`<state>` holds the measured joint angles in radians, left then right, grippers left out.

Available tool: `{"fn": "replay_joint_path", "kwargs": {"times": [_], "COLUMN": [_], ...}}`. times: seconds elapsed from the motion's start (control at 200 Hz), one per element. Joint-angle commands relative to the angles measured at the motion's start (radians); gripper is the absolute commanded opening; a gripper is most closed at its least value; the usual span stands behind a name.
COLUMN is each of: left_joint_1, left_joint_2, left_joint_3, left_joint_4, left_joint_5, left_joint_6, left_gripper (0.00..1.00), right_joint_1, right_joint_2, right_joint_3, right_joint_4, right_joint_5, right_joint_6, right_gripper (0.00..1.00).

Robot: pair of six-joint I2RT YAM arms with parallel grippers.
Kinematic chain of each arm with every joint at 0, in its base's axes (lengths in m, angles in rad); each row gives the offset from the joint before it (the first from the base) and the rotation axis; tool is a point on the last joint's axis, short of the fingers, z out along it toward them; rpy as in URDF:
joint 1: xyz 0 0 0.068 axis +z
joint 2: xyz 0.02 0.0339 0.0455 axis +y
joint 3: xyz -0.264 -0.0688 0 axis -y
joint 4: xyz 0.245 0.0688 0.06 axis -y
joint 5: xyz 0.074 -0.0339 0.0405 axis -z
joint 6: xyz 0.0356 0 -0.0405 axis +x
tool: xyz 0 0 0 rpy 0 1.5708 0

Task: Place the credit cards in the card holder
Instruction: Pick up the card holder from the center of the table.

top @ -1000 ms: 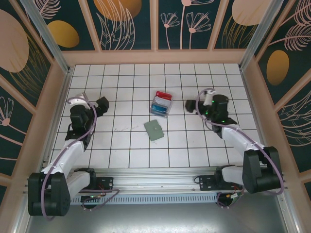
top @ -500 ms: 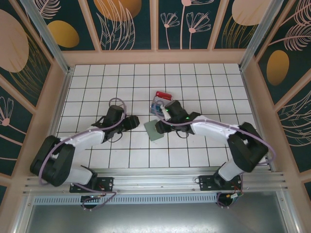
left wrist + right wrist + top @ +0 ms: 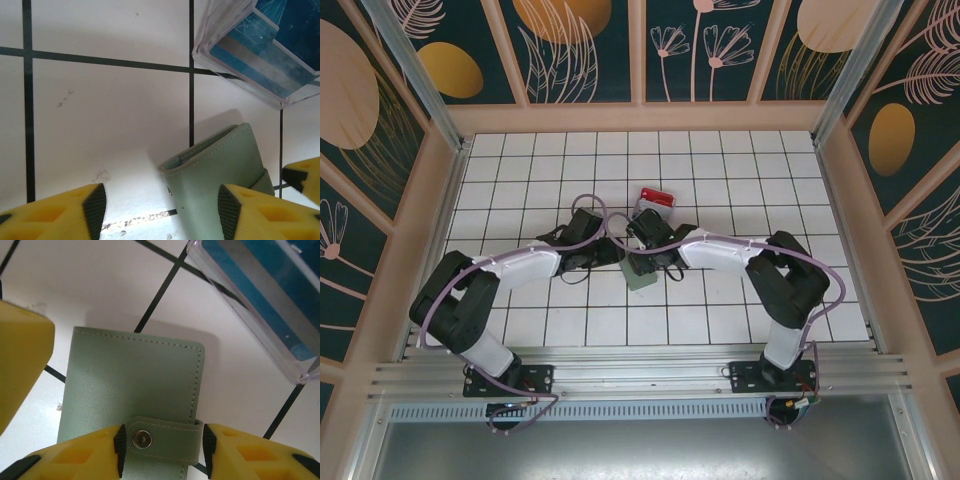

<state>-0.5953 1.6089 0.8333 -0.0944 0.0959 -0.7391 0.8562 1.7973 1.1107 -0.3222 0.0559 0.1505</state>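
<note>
Top external view has both arms reaching to the middle of the white tiled surface (image 3: pixel 520 170), where the flat grey-green soft card holder (image 3: pixel 642 272) lies between their tips. A thin red plastic credit card (image 3: pixel 656 197) shows just beyond them.

From the right wrist we see the thin blue plastic credit cards (image 3: pixel 270 285) standing in a small clear plastic tray (image 3: pixel 245 320), just beside the card holder and not in it. The holder lies flat, its strap fastened by the metal snap (image 3: pixel 141 439).

We judge the task barely begun. No card is in the holder, and the holder has to be unsnapped and opened before any card goes in.

The right end effector (image 3: pixel 162 450) straddles the snap strap, a pad close against each of its edges. We cannot tell whether it pinches the strap or merely flanks it. The left end effector (image 3: pixel 160 205) has its jaws well apart and grips nothing. One yellow finger (image 3: pixel 260 212) overlaps the holder's near corner, and the other stands apart on bare tile.
</note>
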Motion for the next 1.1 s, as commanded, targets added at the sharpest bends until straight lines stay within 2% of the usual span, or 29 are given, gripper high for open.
{"fn": "replay_joint_path", "kwargs": {"times": [0.0, 0.345, 0.495, 0.556, 0.751, 0.836, 0.926, 1.096], "left_joint_1": [-0.005, -0.027, -0.027, -0.026, -0.028, -0.028, -0.027, -0.028], "left_joint_2": [0.035, 0.098, 0.136, 0.144, 0.171, 0.166, 0.16, 0.169], "left_joint_3": [0.03, 0.061, 0.055, 0.054, 0.063, 0.054, 0.047, 0.041], "left_joint_4": [-0.069, -0.073, -0.071, -0.067, -0.056, -0.051, -0.051, -0.04], "left_joint_5": [-0.023, -0.008, -0.014, -0.012, 0.002, -0.002, -0.006, 0.0], "left_joint_6": [0.002, 0.002, 0.003, 0.003, 0.004, 0.004, 0.006, 0.006], "left_gripper": [0.55, 0.53, 0.53, 0.48, 0.43, 0.43, 0.43, 0.43], "right_joint_1": [0.019, 0.027, 0.036, 0.036, 0.036, 0.038, 0.035, 0.026], "right_joint_2": [0.024, 0.064, 0.044, 0.037, 0.065, 0.08, 0.076, 0.022], "right_joint_3": [0.025, 0.019, 0.006, 0.004, 0.004, 0.005, -0.006, -0.034], "right_joint_4": [-0.035, -0.016, 0.004, 0.014, 0.031, 0.016, 0.003, 0.025], "right_joint_5": [0.017, 0.01, -0.035, -0.036, -0.036, -0.033, 0.014, 0.013], "right_joint_6": [-0.017, -0.013, -0.003, 0.001, 0.01, 0.011, 0.015, 0.029], "right_gripper": [0.46, 0.43, 0.47, 0.48, 0.52, 0.46, 0.3, 0.19]}}
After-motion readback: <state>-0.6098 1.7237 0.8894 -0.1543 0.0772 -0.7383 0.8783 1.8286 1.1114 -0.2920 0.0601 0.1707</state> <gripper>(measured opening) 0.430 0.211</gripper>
